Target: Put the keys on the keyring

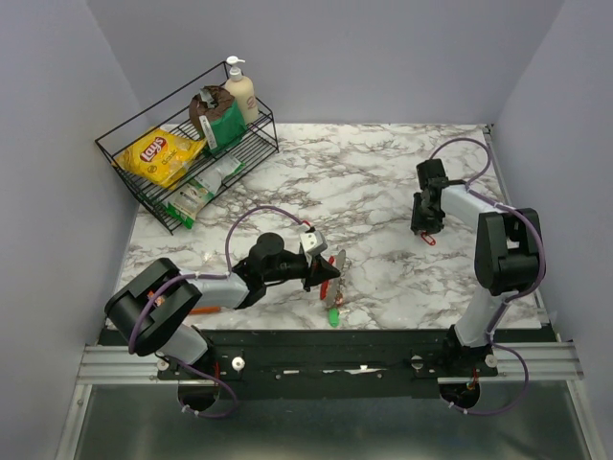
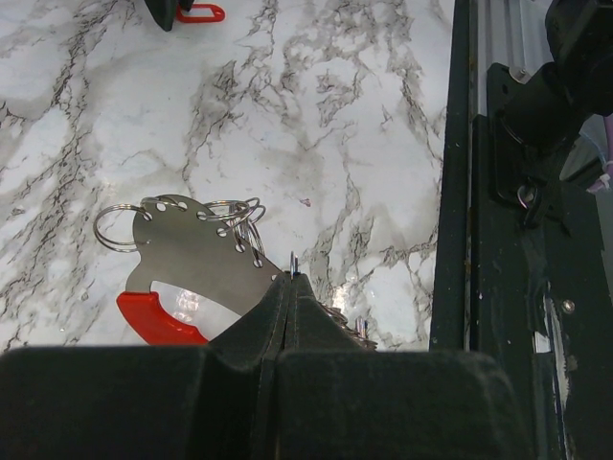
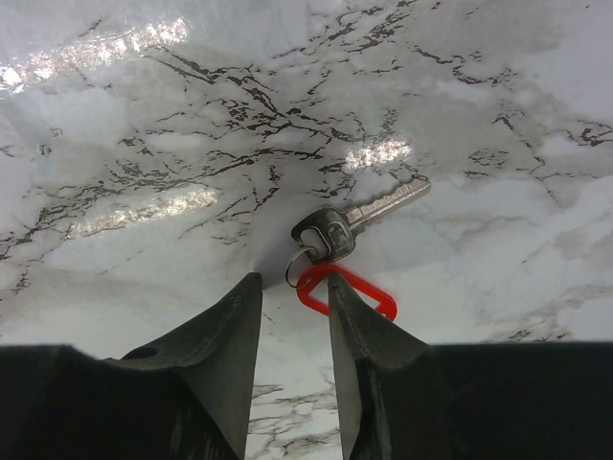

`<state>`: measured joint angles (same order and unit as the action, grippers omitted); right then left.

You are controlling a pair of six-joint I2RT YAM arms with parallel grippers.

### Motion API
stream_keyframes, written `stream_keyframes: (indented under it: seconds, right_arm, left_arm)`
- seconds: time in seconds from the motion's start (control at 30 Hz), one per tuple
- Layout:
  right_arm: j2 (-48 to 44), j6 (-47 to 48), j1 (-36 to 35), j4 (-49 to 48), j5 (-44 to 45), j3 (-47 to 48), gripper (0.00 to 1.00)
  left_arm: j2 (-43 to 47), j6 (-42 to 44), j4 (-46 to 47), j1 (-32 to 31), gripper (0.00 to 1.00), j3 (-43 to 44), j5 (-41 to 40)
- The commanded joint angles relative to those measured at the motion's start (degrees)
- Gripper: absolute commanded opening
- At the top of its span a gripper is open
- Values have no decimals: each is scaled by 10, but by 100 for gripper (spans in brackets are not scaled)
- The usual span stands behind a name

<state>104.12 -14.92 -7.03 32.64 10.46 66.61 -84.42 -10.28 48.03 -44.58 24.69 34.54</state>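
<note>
The keyring, a silvery perforated plate (image 2: 196, 254) with a red curved handle (image 2: 153, 321) and several wire rings (image 2: 115, 227), is held just above the table near the front; it also shows in the top view (image 1: 330, 268). My left gripper (image 2: 290, 278) is shut on its edge, with a thin ring poking out between the jaws. A green-tagged key (image 1: 332, 314) lies below it. My right gripper (image 3: 292, 280) is open, low over a silvery key (image 3: 354, 222) with a red tag (image 3: 359, 287). The right fingertip (image 3: 335, 287) overlaps the tag. That key lies at the right (image 1: 428, 240).
A black wire rack (image 1: 124, 163) at the back left holds a yellow chip bag (image 1: 163, 153), a brown and green bag (image 1: 215, 115) and a soap bottle (image 1: 239, 91). An orange item (image 1: 203, 310) lies under the left arm. The black front rail (image 2: 460, 192) runs near the left gripper.
</note>
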Motion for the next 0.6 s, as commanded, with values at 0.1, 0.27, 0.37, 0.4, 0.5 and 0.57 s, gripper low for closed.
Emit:
stream_keyframes:
  seconds: [0.1,0.27,0.37,0.4,0.5,0.57]
  right_arm:
    - [16,3,10,-5,5,31,36]
    - [21,4,13,0,-1,36,22]
    - [21,5,14,1,-4,37,17]
    - [21,6,14,0,-4,36,15]
    - [21,9,14,-1,-20,36,5]
    - [21,11,14,-1,-31,36,1]
  left_arm:
    - [25,10,-2,-1,0,12,0]
    - [38,17,-19,-2,0,12,-6]
    - [43,18,-24,-3,0,12,-8]
    - [45,18,-25,-3,0,12,-8]
    - [49,19,-30,-4,0,11,-10]
    - [53,20,-34,-4,0,9,-13]
